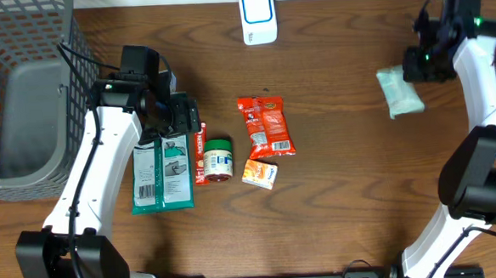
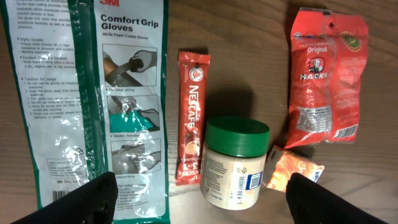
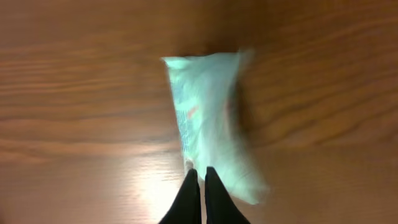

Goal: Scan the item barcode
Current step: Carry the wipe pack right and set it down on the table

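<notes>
Dark wooden table point(image 1: 344, 193), seen from overhead: the left gripper point(image 2: 202, 202) hangs with its jaws spread wide and nothing between them, over a 3M Comfort Grip Gloves packet point(image 2: 93, 93), a Nescafé stick point(image 2: 191, 118), a green-lidded jar point(image 2: 235, 163), a red Hacks bag point(image 2: 326, 78) and a small orange sachet point(image 2: 297, 171). At the table's right, the right gripper point(image 3: 201, 180) is closed tight, its fingertips over one end of a pale green packet point(image 3: 211, 118); contact cannot be told. A white barcode scanner point(image 1: 258, 15) stands at the far edge, a grey wire basket point(image 1: 8, 100) at the left.
</notes>
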